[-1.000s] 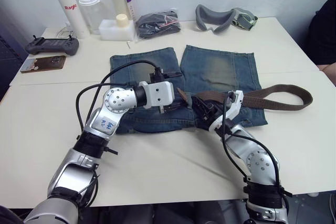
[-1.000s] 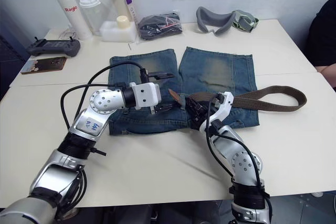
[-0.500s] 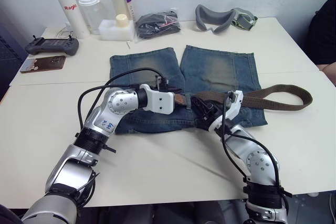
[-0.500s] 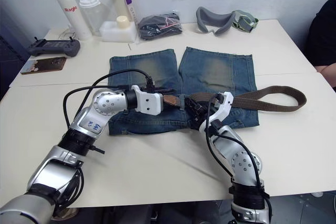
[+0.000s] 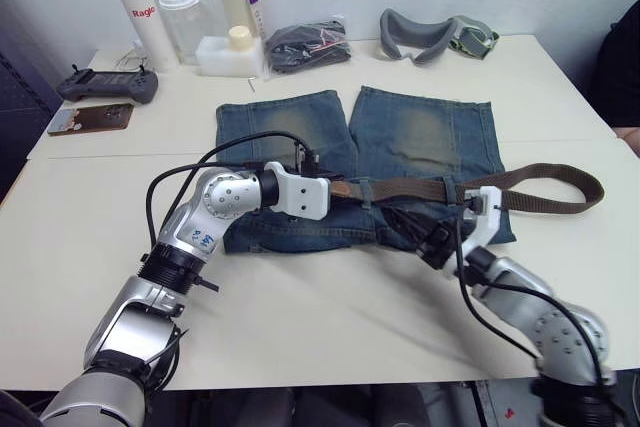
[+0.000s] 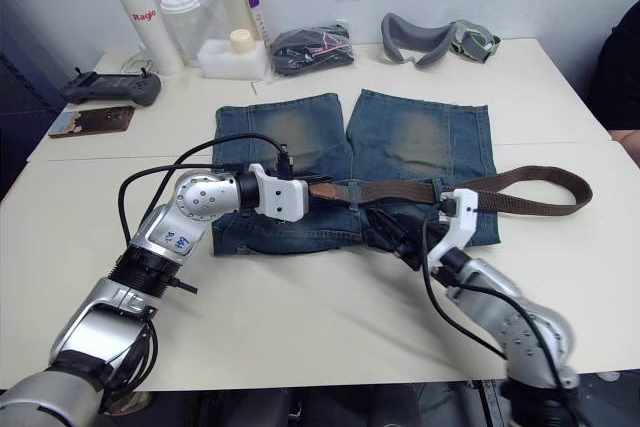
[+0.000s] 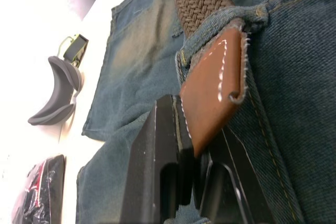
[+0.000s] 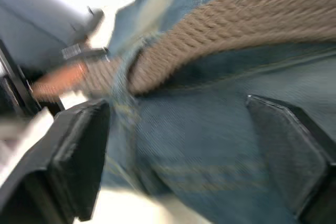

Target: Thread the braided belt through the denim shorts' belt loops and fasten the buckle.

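Threading is under way: the left gripper [image 7: 191,182] pinches the tan leather tip of the dark brown braided belt [image 5: 420,186], just through a blue denim belt loop [image 7: 239,17] on the faded denim shorts [image 5: 420,132] lying on the surface. The right gripper [image 8: 178,150] hangs wide open, seemingly empty. Next, I judge, the right gripper takes the belt's far end.

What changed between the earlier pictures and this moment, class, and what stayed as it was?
The left gripper closed on the tan tip of the braided belt, where it pokes through a belt loop. The right gripper let go of the strap and drew back toward the robot's right, now open over the denim shorts. The belt lies straighter along the waistband. The shorts, bottles and goggle strap stayed put.
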You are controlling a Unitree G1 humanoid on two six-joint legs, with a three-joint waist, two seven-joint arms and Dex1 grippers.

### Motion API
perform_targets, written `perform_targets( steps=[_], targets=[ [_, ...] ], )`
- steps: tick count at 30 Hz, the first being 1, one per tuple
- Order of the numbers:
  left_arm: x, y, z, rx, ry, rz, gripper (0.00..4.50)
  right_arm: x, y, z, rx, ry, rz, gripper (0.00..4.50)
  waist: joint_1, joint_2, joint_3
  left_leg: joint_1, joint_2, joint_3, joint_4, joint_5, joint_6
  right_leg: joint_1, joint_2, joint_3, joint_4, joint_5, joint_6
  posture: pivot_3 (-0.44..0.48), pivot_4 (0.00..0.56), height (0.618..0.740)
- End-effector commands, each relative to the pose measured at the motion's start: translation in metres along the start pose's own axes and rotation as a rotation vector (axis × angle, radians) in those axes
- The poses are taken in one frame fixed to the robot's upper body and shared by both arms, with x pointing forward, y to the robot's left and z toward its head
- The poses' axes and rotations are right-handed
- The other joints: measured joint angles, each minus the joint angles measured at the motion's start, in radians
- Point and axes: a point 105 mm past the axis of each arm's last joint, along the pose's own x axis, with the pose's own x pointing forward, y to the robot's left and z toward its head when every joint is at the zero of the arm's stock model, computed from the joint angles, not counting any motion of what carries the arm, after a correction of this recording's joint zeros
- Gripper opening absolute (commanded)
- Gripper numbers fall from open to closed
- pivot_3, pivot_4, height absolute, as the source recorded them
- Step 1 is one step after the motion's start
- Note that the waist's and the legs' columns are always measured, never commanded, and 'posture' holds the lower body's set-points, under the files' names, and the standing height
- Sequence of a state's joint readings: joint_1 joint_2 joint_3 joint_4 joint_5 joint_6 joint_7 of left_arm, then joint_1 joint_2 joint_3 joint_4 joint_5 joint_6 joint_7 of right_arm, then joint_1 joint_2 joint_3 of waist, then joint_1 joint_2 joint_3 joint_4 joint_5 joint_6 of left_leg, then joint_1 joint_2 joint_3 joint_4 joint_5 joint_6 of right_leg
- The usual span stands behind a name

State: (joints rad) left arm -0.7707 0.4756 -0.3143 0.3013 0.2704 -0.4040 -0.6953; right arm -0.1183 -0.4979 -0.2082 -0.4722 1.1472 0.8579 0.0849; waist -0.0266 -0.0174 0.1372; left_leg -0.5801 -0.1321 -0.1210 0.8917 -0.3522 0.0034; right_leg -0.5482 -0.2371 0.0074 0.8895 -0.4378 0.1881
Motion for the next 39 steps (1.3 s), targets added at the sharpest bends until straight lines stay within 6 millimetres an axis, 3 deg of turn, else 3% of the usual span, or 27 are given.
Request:
perform_targets(
  steps=[1,5,7,10,13,18,19,23,24,31,38,39],
  targets=[
    [-0.005,0.006,0.0,-0.011,-0.014,0.025,0.0,-0.011,-0.001,0.017,-0.257,0.032,-0.031,4.45,0.0,0.0,0.0,0.0,0.0,0.0,0.0,0.0,0.0,0.0,0.0,0.0,0.0,0.0,0.0,0.0,0.15,0.636],
    [-0.005,0.005,-0.001,-0.016,-0.011,0.021,0.0,-0.019,-0.019,0.013,-0.563,0.169,-0.085,4.45,0.0,0.0,0.0,0.0,0.001,0.0,-0.001,0.0,-0.001,0.0,-0.001,-0.001,-0.002,0.0,0.0,0.0,0.15,0.636],
    [-0.005,0.004,-0.001,-0.017,-0.01,0.019,0.0,-0.022,-0.029,0.006,-0.609,0.221,-0.109,4.45,0.0,-0.001,0.0,0.0,0.001,0.0,-0.001,0.0,-0.001,0.001,-0.001,-0.002,-0.003,0.0,0.001,0.0,0.15,0.636],
    [-0.006,0.003,-0.002,-0.018,-0.005,0.017,0.0,-0.027,-0.062,-0.002,-0.651,0.299,-0.246,4.45,0.001,-0.001,0.001,0.0,0.001,0.0,0.0,0.0,-0.001,0.001,-0.001,-0.002,-0.003,0.0,0.001,0.0,0.15,0.636],
    [-0.007,0.004,-0.003,-0.018,0.001,0.019,0.0,-0.029,-0.074,-0.007,-0.645,0.322,-0.293,4.45,0.002,-0.003,0.0,0.0,0.001,0.001,0.001,0.001,-0.001,0.002,-0.002,-0.001,-0.003,0.001,0.002,0.0,0.15,0.636],
    [-0.017,0.012,-0.008,-0.008,0.032,0.024,0.0,-0.04,-0.096,-0.009,-0.636,0.357,-0.382,2.4,0.014,-0.006,-0.003,0.0,0.0,0.0,0.003,0.0,0.0,0.003,-0.001,-0.002,-0.003,0.001,0.002,0.0,0.15,0.636],
    [-0.019,0.013,-0.008,-0.006,0.035,0.022,0.0,-0.041,-0.098,-0.007,-0.638,0.355,-0.394,2.17,0.02,-0.006,-0.003,0.0,0.0,0.0,0.003,0.0,0.0,0.004,-0.001,-0.002,-0.003,0.001,0.002,0.0,0.15,0.636],
    [-0.024,0.02,-0.007,-0.026,0.042,0.028,0.0,-0.06,-0.123,0.016,-0.631,0.328,-0.493,0.3,0.039,-0.007,-0.003,0.0,-0.003,-0.002,0.004,0.0,0.001,0.005,-0.001,-0.003,-0.003,0.001,0.002,0.0,0.15,0.636],
    [-0.024,0.019,-0.007,-0.03,0.046,0.024,0.0,-0.066,-0.13,0.022,-0.636,0.324,-0.514,0.01,0.047,-0.007,-0.003,0.0,-0.005,-0.002,0.004,0.0,0.002,0.005,-0.001,-0.002,-0.003,0.001,0.002,0.0,0.15,0.636],
    [-0.014,0.012,-0.006,-0.122,0.031,0.031,0.0,-0.101,-0.175,0.063,-0.717,0.342,-0.626,0.01,0.059,-0.006,-0.003,0.0,-0.013,-0.003,0.006,0.0,0.009,0.01,-0.006,-0.002,-0.004,0.001,0.002,0.0,0.15,0.636],
    [0.01,0.006,0.005,-0.194,-0.003,0.042,0.0,-0.096,-0.182,0.076,-0.713,0.317,-0.568,0.01,0.047,-0.006,-0.002,-0.001,-0.013,-0.002,0.006,0.001,0.008,0.01,-0.014,-0.005,-0.004,0.001,0.003,0.0,0.15,0.636],
    [0.014,0.005,0.007,-0.204,-0.008,0.043,0.0,-0.095,-0.181,0.077,-0.701,0.302,-0.559,0.35,0.046,-0.006,-0.002,-0.001,-0.013,-0.002,0.006,0.001,0.008,0.01,-0.014,-0.005,-0.005,0.001,0.003,0.0,0.15,0.636]
  ],
)
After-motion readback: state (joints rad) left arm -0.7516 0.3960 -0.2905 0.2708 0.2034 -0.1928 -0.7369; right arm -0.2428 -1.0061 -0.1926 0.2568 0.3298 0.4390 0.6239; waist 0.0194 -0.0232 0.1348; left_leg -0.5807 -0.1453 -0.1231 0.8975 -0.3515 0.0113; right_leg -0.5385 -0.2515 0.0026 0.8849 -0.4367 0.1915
